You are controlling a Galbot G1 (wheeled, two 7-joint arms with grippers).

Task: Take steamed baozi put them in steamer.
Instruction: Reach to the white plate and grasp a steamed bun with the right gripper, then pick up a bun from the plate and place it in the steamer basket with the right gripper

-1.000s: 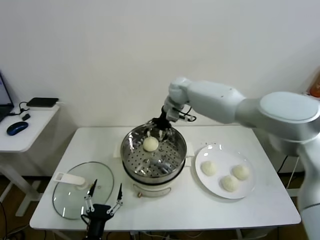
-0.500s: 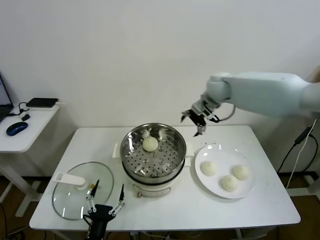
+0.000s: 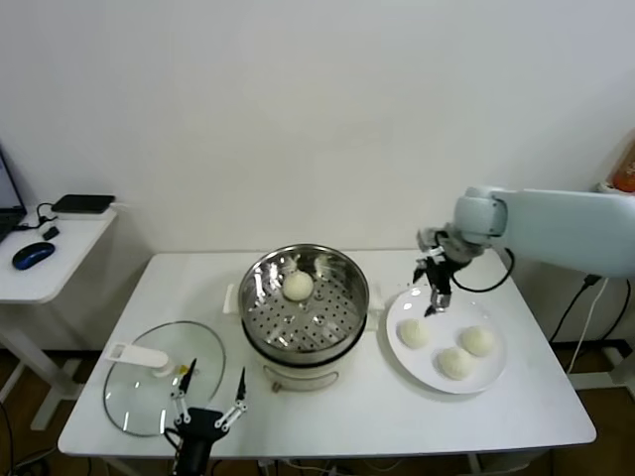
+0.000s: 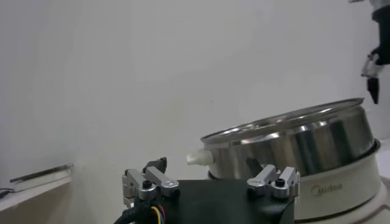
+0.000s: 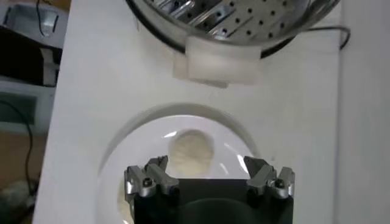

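Observation:
The steamer [image 3: 317, 319] stands mid-table on its white cooker base and holds one baozi [image 3: 299, 286]. Three more baozi [image 3: 414, 333] [image 3: 477, 341] [image 3: 456, 364] lie on the white plate [image 3: 443, 316] to its right. My right gripper [image 3: 435, 290] is open and empty, hovering over the plate's far-left part, well above the nearest baozi. In the right wrist view that baozi [image 5: 191, 152] lies just ahead of the open right gripper [image 5: 207, 165], with the steamer [image 5: 244, 18] beyond. My left gripper [image 3: 208, 397] is parked, open, at the table's front edge.
A glass lid with a white handle [image 3: 164, 375] lies flat at the front left, beside the left gripper. A side desk with a blue mouse [image 3: 34, 253] stands to the left. The left wrist view shows the steamer wall [image 4: 292, 143] and cooker base [image 4: 341, 189] close ahead.
My right gripper has left the steamer, with one baozi staying in it, and swung right and down to above the plate. The left arm has not moved.

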